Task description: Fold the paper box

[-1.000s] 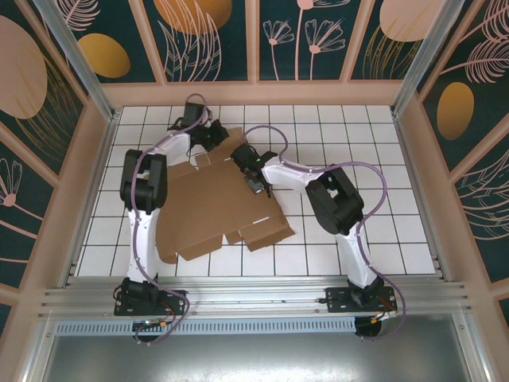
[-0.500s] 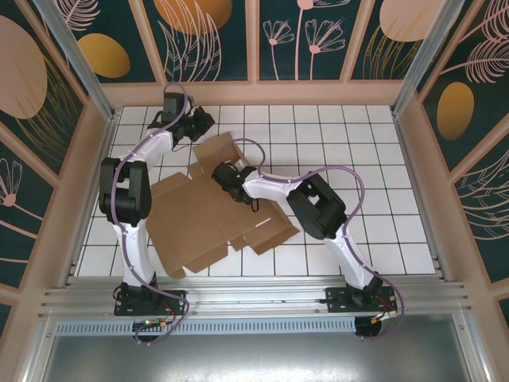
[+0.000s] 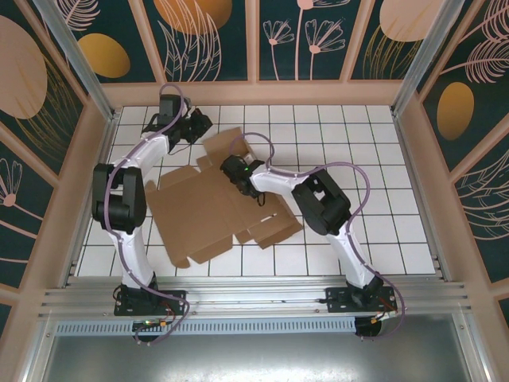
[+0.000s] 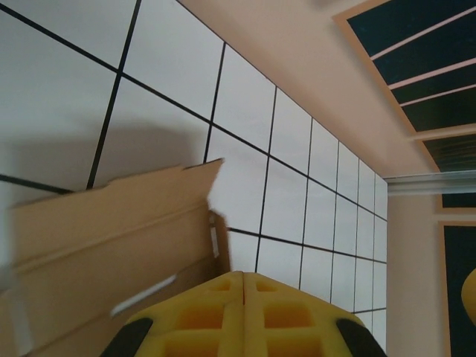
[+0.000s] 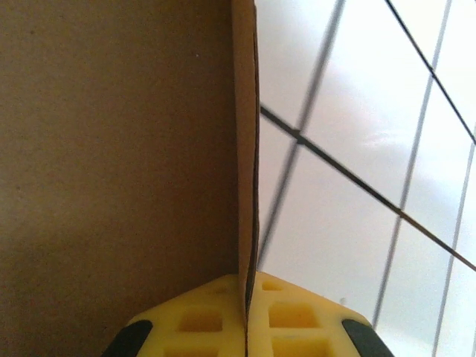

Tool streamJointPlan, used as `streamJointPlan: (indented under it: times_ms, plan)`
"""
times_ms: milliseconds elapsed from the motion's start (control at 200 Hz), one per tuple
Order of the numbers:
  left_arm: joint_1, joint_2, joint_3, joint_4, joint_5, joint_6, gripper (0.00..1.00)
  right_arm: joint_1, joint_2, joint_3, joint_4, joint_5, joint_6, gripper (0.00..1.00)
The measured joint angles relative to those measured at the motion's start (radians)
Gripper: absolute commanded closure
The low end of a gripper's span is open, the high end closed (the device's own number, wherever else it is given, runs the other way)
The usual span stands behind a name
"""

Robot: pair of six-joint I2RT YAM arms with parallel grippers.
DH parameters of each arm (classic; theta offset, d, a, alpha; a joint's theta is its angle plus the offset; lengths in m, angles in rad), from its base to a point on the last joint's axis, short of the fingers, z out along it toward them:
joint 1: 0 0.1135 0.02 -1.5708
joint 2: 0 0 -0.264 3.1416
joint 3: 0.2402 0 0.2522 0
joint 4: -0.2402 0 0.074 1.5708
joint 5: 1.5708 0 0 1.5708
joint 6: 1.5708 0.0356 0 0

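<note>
State of the paper box (image 3: 208,213): 1 edge gripped.
The right gripper (image 5: 247,284) clamps a box edge, hidden from above by its arm; the left gripper (image 4: 244,279), beside the box's far corner, is pressed together.

White floor (image 3: 382,175), perhaps tiled; dark floral walls (image 3: 318,40).

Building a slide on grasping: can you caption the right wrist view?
Right tool shut on a flap of the paper box, gridded table beside it.

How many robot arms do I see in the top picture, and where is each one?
2. The left arm bends toward the far left corner of the paper box; the right arm reaches its far side from the right.
</note>
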Motion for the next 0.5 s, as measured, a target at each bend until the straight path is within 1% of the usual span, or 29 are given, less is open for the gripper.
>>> streamJointPlan:
  times_ms: [165,295,375,500]
  plan:
    - [0.000,-0.079,-0.078,0.001,-0.004,0.000,1.00,-0.054,-0.008,-0.035,0.009,0.038,-0.005,0.93]
    - [0.000,-0.091,-0.123,0.012,-0.003,-0.001,1.00,-0.064,-0.021,-0.051,0.027,0.021,-0.007,0.93]
    - [0.000,-0.105,-0.189,0.036,0.005,-0.009,1.00,-0.084,-0.055,-0.071,0.042,-0.045,-0.006,0.93]
    - [0.000,-0.158,-0.352,0.064,0.015,-0.026,1.00,-0.145,-0.119,-0.096,0.051,-0.198,-0.004,0.94]
